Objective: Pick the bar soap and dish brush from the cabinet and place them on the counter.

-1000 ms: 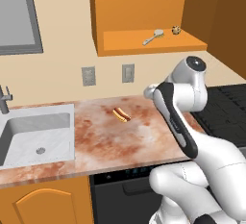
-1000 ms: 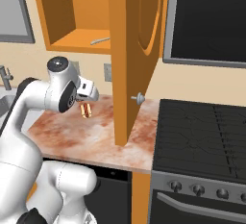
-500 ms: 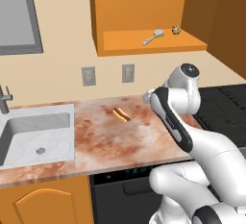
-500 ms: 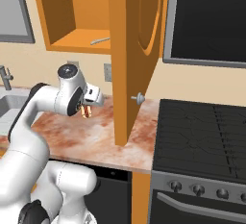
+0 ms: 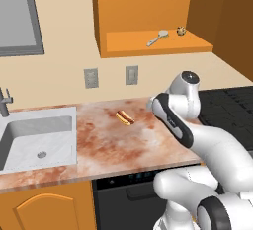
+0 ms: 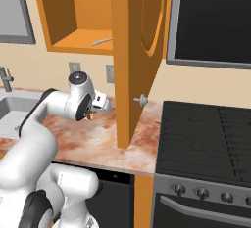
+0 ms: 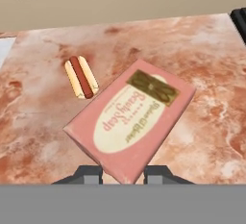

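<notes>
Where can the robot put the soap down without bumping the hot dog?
The counter is bare to the right of the hot dog, toward the stovetop, and in front of it toward the near edge. The gripper holds the bar soap over that patch. It is tighter between hot dog and sink.

Pink bar soap (image 7: pixel 132 122) with cream oval label; mottled reddish-brown and cream table (image 7: pixel 202 55); orange cabinet (image 5: pixel 148 7)

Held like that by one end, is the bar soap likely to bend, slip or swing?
The bar soap looks like a rigid flat box, so bending seems unlikely. The gripper pinches only its near edge, so it may pivot. Its smooth printed face suggests some slip risk.
</notes>
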